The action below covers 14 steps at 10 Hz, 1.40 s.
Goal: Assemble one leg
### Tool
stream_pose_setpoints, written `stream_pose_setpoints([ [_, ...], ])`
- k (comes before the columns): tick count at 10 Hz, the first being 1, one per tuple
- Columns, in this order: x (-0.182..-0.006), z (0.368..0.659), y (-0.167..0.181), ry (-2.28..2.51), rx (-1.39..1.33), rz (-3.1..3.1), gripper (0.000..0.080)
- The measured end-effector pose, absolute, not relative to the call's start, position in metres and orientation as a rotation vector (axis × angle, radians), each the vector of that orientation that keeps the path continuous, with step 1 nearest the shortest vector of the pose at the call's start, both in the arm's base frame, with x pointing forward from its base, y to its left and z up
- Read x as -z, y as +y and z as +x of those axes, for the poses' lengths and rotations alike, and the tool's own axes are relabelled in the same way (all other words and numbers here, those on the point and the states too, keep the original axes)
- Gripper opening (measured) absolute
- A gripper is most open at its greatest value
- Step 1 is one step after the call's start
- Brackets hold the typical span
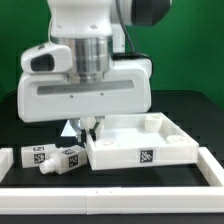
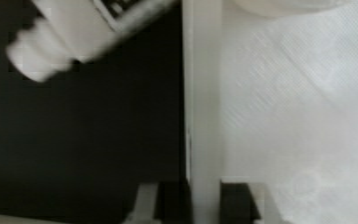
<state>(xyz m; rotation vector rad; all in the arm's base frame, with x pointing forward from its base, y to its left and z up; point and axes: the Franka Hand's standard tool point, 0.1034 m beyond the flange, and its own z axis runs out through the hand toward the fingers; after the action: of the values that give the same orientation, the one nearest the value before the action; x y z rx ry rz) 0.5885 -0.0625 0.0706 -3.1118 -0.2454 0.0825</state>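
Note:
Two white legs with black-and-white tags lie on the black table at the exterior view's left, one (image 1: pixel 34 153) flat and one (image 1: pixel 63 159) slanted beside it. One leg (image 2: pixel 75 36) shows in the wrist view, lying apart from the gripper. The large white table-top piece (image 1: pixel 150 150) with a raised rim is held up off the table, right of them. My gripper (image 1: pixel 88 127) stands at its near-left corner. In the wrist view the gripper (image 2: pixel 204 205) has one dark finger on each side of the rim wall (image 2: pixel 201 90) and is closed on it.
A white rail (image 1: pixel 110 190) runs along the front of the table and up the exterior view's right side (image 1: pixel 212 165). A green wall stands behind. The arm's wide white hand hides the table behind the table-top piece.

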Motion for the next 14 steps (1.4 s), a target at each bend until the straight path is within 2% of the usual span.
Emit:
stream_pose_setpoints([
  [4,-0.066,0.586,-0.061,-0.191,-0.094,-3.116,0.0054],
  [7,-0.033,0.585,-0.042,0.095,-0.156,-3.118,0.0054],
  [10,-0.016,0.587,-0.022,0.136,-0.171,-3.111,0.0054],
  [14,-0.015,0.592,-0.022,0.111,-0.140,-3.128,0.0056],
])
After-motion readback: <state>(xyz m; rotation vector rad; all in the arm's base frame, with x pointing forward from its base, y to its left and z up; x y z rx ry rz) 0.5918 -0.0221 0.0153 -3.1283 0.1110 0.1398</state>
